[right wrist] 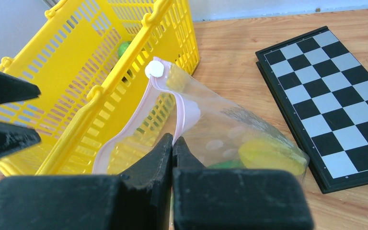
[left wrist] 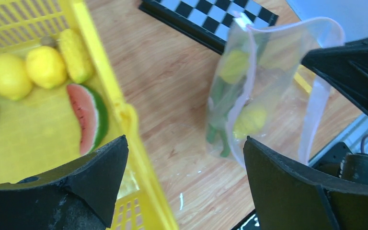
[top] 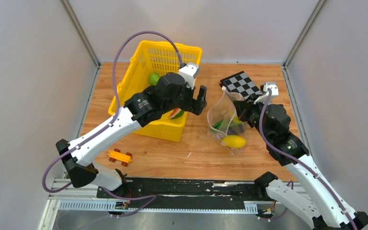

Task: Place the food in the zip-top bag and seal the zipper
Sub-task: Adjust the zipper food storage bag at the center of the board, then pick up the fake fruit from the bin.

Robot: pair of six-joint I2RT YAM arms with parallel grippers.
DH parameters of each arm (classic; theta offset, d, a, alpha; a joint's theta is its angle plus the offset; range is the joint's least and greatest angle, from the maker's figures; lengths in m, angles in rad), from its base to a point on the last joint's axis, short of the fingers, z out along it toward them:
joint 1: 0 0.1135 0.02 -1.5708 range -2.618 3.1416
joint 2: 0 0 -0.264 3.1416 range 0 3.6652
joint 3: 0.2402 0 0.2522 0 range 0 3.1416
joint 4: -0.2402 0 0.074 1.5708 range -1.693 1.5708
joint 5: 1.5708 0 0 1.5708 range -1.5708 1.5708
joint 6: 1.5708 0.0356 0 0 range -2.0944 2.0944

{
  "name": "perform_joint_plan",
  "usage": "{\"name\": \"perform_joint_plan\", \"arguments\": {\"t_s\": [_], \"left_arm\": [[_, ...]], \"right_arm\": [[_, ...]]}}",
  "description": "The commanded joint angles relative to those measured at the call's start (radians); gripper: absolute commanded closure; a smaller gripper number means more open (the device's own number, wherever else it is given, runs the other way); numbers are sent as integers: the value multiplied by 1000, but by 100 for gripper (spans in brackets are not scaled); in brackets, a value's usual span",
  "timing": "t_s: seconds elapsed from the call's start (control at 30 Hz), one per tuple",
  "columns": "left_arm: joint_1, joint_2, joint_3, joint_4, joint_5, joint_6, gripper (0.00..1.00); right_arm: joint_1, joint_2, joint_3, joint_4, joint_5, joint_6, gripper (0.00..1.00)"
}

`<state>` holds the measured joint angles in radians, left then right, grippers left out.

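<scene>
From above, the left jaws hang released, spread wide over the near right corner of the yellow basket point(top: 143, 56), just above a watermelon slice point(top: 175, 114). A green ball point(top: 153, 78) lies farther back in the basket. The right jaws are clenched on the rim of the clear bag point(top: 223, 120), which stands open on the worktop point(top: 191, 153) just right of the left jaws. It holds a lemon point(top: 233, 141) and green pods point(top: 217, 125). A chequerboard point(top: 242, 85) lies behind the bag, and an orange toy car point(top: 120, 156) sits well apart at the near left.

At the left wrist, the basket's wall and bare worktop show between the parted jaws. Beyond the left one lie the watermelon slice, two more lemons point(left wrist: 45, 67) and a corn cob point(left wrist: 75, 55). Beyond the right one stands the bag, its pink zipper point(left wrist: 316, 110) gaping.

At the right wrist, the jaws pinch the zipper strip at the bag's mouth. A white slider point(right wrist: 154, 70) sits beyond their tips, with the basket to their left and the chequerboard to their right.
</scene>
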<state>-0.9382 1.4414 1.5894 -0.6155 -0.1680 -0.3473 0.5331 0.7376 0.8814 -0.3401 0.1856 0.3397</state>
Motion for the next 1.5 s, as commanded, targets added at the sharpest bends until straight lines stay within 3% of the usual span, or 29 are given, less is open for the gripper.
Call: {"name": "perform_joint_plan", "arguments": {"t_s": [0.0,0.33,0.53,0.67,0.8,1.1,1.17,1.3,1.47], "left_arm": [[70,-76,-31,-6,-48,23,3],[261,-87,-89,-4,-47,17,0],[385,18,-94,26,-38,5,0],[444,123,-122,141,-61,-23,0],[460,288,-97,258,-139,-22,0],[482,598,94,324,-185,-41,1],[487,620,121,297,-147,-37,3],[495,562,-36,445,-48,-22,3],[520,608,-7,429,-2,-49,4]], "right_arm": [[-5,-14,-1,48,2,20,100],[-5,-7,0,48,-25,13,100],[-4,-3,-3,52,-36,11,100],[-4,1,-5,53,-41,14,100],[-5,9,0,50,-52,15,100],[-4,25,27,17,-58,14,100],[-5,37,40,3,-60,8,100],[-4,65,49,-4,-49,5,100],[-4,114,79,-20,-72,4,100]]}}
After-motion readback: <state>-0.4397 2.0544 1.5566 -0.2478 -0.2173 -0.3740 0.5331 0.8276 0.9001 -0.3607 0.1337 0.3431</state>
